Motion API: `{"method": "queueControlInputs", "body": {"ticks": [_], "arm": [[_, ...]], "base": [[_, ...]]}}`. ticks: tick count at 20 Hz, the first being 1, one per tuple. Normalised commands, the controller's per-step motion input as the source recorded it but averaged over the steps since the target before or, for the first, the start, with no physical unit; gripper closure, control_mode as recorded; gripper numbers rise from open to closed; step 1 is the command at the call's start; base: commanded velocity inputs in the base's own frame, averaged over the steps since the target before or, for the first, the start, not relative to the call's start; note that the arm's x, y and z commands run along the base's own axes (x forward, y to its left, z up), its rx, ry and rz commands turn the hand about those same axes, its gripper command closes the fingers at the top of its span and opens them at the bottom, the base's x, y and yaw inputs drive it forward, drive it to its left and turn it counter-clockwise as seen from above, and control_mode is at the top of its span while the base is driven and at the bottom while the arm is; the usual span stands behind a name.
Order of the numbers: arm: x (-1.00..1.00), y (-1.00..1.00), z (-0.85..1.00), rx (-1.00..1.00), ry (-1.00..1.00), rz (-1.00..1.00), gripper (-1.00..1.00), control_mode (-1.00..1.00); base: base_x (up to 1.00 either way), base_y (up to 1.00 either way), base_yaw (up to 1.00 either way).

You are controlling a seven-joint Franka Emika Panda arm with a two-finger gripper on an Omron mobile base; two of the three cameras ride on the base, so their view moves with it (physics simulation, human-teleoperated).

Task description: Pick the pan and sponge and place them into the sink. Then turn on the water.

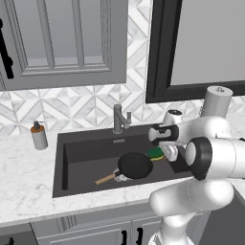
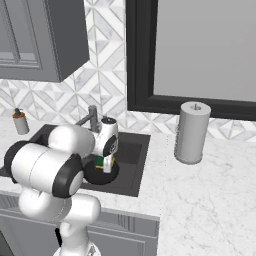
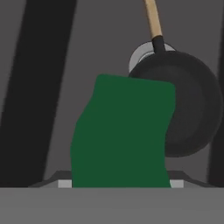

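The sponge [image 3: 122, 133] is closest to the hand camera, its green face between the fingers of the gripper [image 1: 168, 152], which pinch it from both sides. It hangs over the dark sink [image 1: 83, 148], just above the right part of the basin. The pan [image 1: 135, 165] lies flat on the sink floor, partly covering the silver drain [image 3: 139, 54], its wooden handle pointing to the front left. A grey faucet [image 1: 119, 119] stands behind, a soap bottle [image 1: 38, 135] left of it, a paper towel roll [image 2: 191, 132] to the right. No writing is legible anywhere.
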Motion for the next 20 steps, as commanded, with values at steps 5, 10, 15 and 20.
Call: {"method": "queueControlInputs", "body": {"ticks": [5,10,15,20], "arm": [[0.21,0.00,-0.27,0.00,-0.02,0.12,1.00,-1.00],[0.28,0.01,-0.33,0.00,0.00,0.09,1.00,-1.00],[0.36,0.08,-0.36,0.00,0.00,0.07,1.00,-1.00],[0.47,0.06,-0.33,0.00,0.00,0.02,1.00,-1.00]], "base": [[0.00,0.00,0.00],[0.00,0.00,0.00],[0.00,0.00,0.00],[0.00,0.00,0.00]]}}
